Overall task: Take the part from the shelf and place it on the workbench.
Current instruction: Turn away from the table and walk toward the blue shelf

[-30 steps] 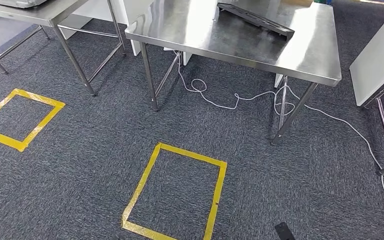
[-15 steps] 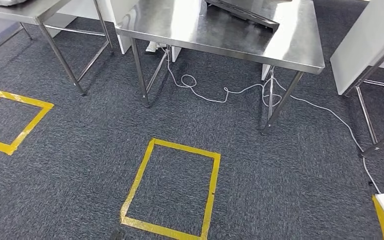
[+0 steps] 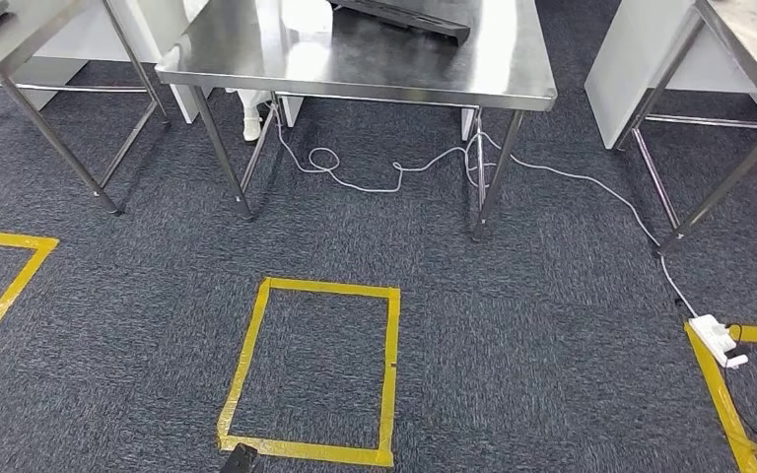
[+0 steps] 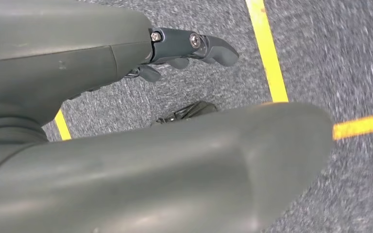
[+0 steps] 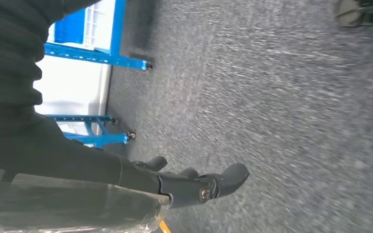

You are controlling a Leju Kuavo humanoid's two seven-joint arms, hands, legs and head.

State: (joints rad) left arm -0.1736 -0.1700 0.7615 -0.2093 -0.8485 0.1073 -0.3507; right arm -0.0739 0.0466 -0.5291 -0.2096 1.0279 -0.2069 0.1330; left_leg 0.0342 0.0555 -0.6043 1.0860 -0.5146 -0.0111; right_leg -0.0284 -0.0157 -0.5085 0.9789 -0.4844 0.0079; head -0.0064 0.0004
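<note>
A: Which step is in hand?

B: Judged from the floor-ward views, a walking leg between shelf and bench. Nearest, the left hand [image 4: 175, 48] hangs over grey carpet, fingers [image 4: 209, 46] loosely bent, apart from the thumb, nothing between them.

A: And the right hand [image 5: 184, 187]?

B: It hangs likewise, dark fingers reaching forward. A glossy, film-wrapped surface [image 5: 53, 211] belongs to the hand itself. This is not the part, and the hand clasps nothing.

A: So the part's place is unsettled?

B: Yes; that wrapped surface is the hand's own cover, and no part is near the hand. The blue shelf [image 5: 97, 56] stands well beyond it, across the carpet.

A: What lies ahead of the robot?

B: First a yellow tape square [image 3: 306, 449], probably a standing mark. Beyond it a white cable [image 3: 375, 182] loops under the steel workbench [image 3: 256, 49], which carries a dark flat tray [image 3: 404, 12] at its far side.

A: What does the next move call for?

B: Likely stepping onto the square, squared to the bench, feet kept short of the cable, then raising the arm above the tabletop
</note>
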